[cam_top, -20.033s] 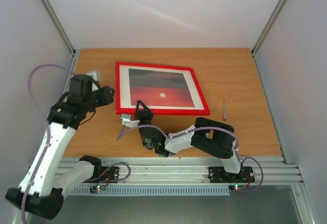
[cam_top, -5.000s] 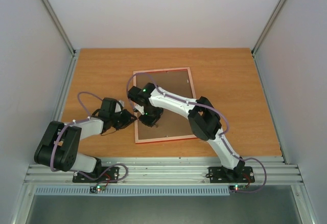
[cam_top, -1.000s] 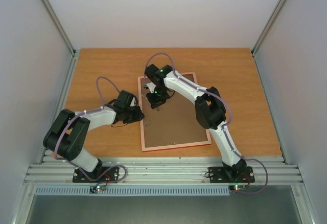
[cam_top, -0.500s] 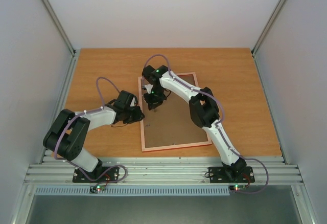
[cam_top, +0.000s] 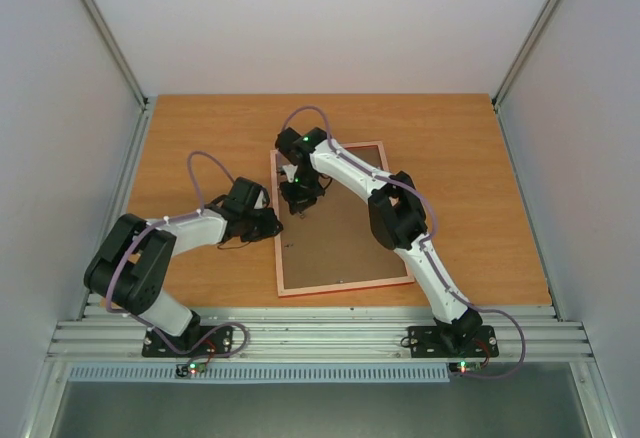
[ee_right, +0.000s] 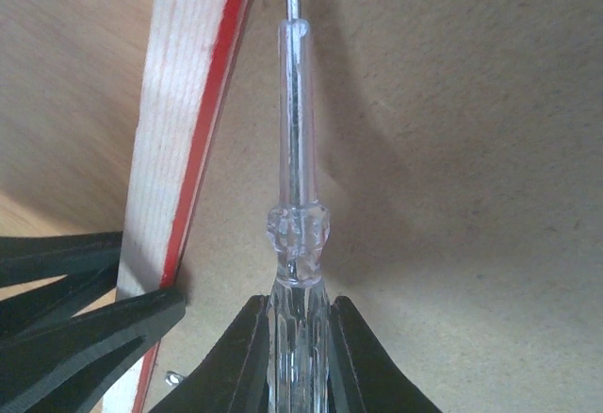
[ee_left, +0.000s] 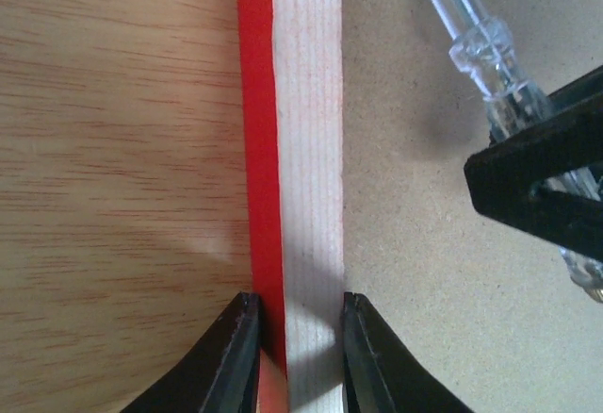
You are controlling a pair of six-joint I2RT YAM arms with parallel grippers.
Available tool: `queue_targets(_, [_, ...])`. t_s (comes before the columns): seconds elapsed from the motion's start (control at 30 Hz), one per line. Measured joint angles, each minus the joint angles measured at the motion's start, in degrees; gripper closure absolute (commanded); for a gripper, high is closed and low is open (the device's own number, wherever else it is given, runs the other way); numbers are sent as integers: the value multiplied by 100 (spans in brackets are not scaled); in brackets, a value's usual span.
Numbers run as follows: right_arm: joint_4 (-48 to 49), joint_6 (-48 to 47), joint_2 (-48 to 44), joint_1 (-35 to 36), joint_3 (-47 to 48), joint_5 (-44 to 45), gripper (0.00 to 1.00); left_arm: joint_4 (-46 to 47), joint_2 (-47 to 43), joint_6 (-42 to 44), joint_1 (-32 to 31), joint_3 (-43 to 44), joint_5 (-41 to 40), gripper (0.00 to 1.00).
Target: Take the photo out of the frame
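The frame (cam_top: 345, 286) lies face down on the table, its pale back rail and red side showing in the left wrist view (ee_left: 306, 149). The brown backing board (cam_top: 345, 238) fills it, so the photo is hidden. My left gripper (cam_top: 276, 225) is shut on the frame's left rail; the jaws pinch it in the left wrist view (ee_left: 300, 314). My right gripper (cam_top: 300, 200) is shut on a clear-handled screwdriver (ee_right: 294, 149). The screwdriver's shaft points along the board beside the left rail (ee_right: 184, 130). It also shows in the left wrist view (ee_left: 471, 41).
The wooden table (cam_top: 200, 138) has white walls on three sides and an aluminium rail along the near edge (cam_top: 320, 336). A small metal tab (ee_right: 172, 378) sits on the board by the rail. My two grippers are close together at the frame's left edge.
My right gripper with the screwdriver has shifted slightly left, toward the frame's left rail. The left gripper has moved down and the frame has been turned face down.
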Motion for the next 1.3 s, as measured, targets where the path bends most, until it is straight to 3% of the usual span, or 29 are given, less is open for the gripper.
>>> queue_targets(0.67, [136, 437, 70, -166, 201, 203, 99, 181, -74, -61, 0, -138, 33, 77])
queue_targets(0.93, [400, 297, -328, -168, -409, 101, 99, 177, -74, -74, 0, -138, 52, 72])
queue_targets(1.07, [601, 223, -754, -210, -1010, 109, 99, 140, -90, -103, -4, -138, 140, 64])
queue_targets(1.3, [817, 50, -1464, -719, -1965, 197, 99, -146, -166, -48, -48, -48, 138, 55])
